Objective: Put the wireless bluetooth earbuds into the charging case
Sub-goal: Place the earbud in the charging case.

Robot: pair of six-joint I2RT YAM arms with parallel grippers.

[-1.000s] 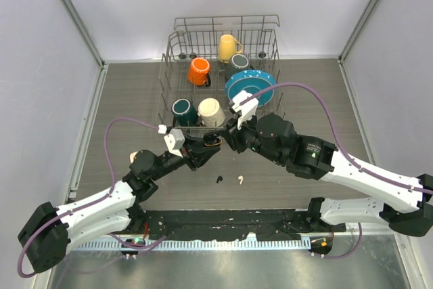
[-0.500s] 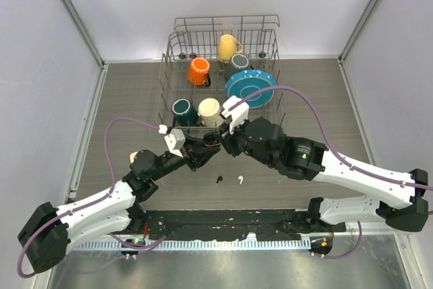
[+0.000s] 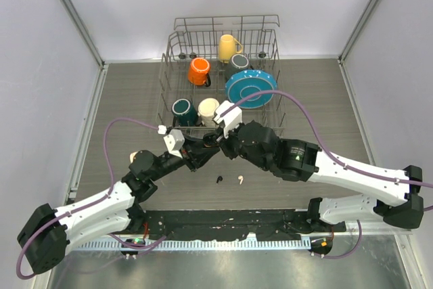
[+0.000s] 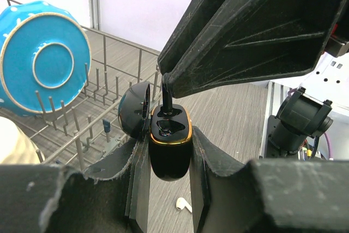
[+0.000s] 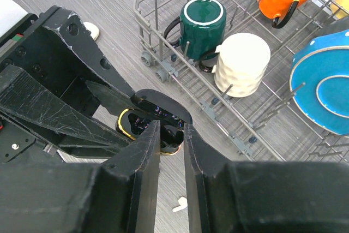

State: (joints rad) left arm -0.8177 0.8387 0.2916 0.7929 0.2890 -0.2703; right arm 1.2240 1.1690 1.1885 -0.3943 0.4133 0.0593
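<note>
1. Nearer the arm bases than the charging case [image 4: 170, 141], a loose black earbud [image 3: 218, 180] and a white earbud [image 3: 239, 181] lie on the table [image 3: 128, 93], side by side but apart.
2. The left gripper [image 4: 169, 157] is clamped narrowly on the case's body, which stands upright with its lid open.
3. Directly above the case, the right gripper [image 5: 171, 132] is closed narrowly on the held black earbud [image 4: 166, 97], whose lower end reaches the case's open top.
4. Beyond the case stands a dish rack [image 3: 177, 40] with mugs [image 3: 199, 71] and a blue plate [image 3: 250, 86].
</note>
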